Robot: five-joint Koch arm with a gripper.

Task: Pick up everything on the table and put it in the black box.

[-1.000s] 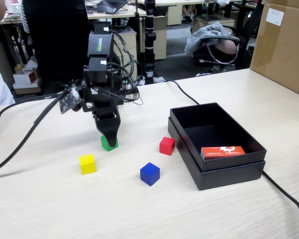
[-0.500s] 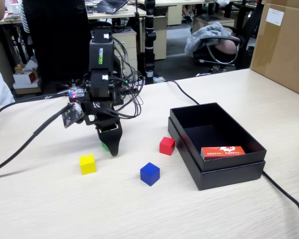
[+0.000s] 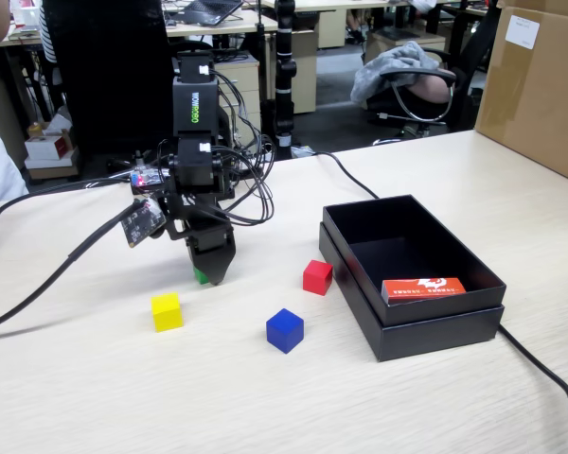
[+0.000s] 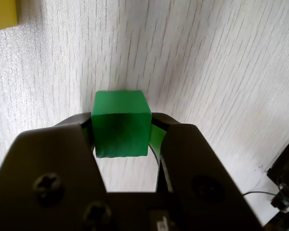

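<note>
Presently, items as they stand, each placed against the black box point(image 3: 412, 274), which sits on the table point(image 3: 104, 397) toward its right in the fixed view.

Gripper point(image 3: 214, 275): well left of the box, pointing straight down, jaws clamped on the green cube point(image 4: 121, 123). The wrist view shows both jaws pressed to the cube's opposite sides, the grain of the table behind it. In the fixed view only a sliver of green point(image 3: 201, 276) shows beside the claw, and I cannot tell whether the cube has left the table. The grip looks meant for a carry to the box.

Red cube point(image 3: 317, 277): on the table just beside the box's left wall.

Blue cube point(image 3: 285, 330): near the box's front left corner, apart from it.

Yellow cube point(image 3: 167, 311): farthest left of the box, in front of the gripper; its corner also shows at the wrist view's upper left point(image 4: 3, 14). These three wait their turn.

Packet point(image 3: 424, 290): orange-red, already inside the box against its near wall; white print too small to read.

Arm point(image 3: 195, 109): a green-lettered label runs down the upper link, illegible from here.

Carton point(image 3: 535, 85): brown, behind the box at far right, with a white label, unreadable.
</note>
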